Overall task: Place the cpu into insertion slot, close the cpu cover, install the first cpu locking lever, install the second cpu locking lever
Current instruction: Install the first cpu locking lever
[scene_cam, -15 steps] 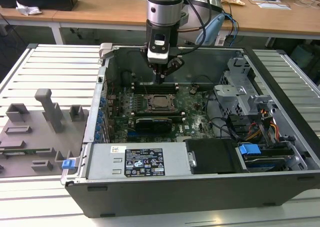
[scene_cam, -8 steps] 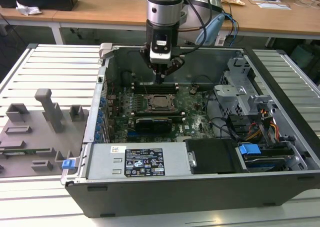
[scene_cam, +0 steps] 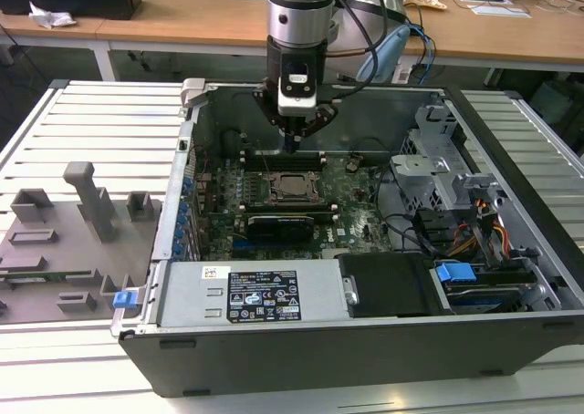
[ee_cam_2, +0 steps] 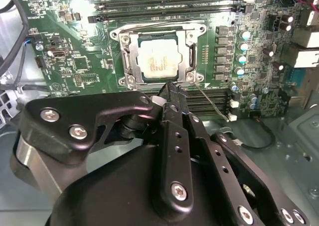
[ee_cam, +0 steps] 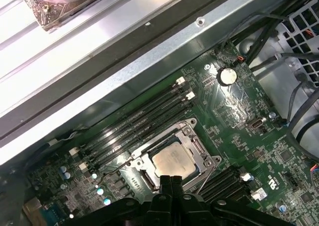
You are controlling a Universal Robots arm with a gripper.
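I am looking at an open computer case (scene_cam: 365, 350) lying on a slatted grey metal tabletop (scene_cam: 91, 122). A grey plastic fixture plate (scene_cam: 64, 241) sits on the slats at the exterior view's left, and long wooden desks (scene_cam: 182, 26) run along the back of the room. The arm comes straight down into the case, and the gripper (scene_cam: 292, 143) hangs just above the green circuit board (scene_cam: 356, 213).

The cpu (ee_cam_2: 158, 61) lies flat in the insertion slot (ee_cam_2: 133, 69), its silver top facing up. The cpu cover (ee_cam_2: 193, 49) lies down over the chip's edges, so the chip shows through its square window.

In both wrist views the gripper's fingers are pressed together with nothing between them. Their tip hangs in the air above the socket area, touching nothing.

The second wrist view gives me a thin wire lever (ee_cam_2: 214, 104) slanting away from the socket corner, across the nearer bank of memory slots. A second wire (ee_cam_2: 149, 25) runs along the far edge of the frame; whether it is latched I cannot tell.

The first wrist view adds the case's metal wall (ee_cam: 149, 56) and a round coin battery (ee_cam: 228, 75) on the board, and shows the same bank of memory slots (ee_cam: 139, 121) between the wall and the socket.
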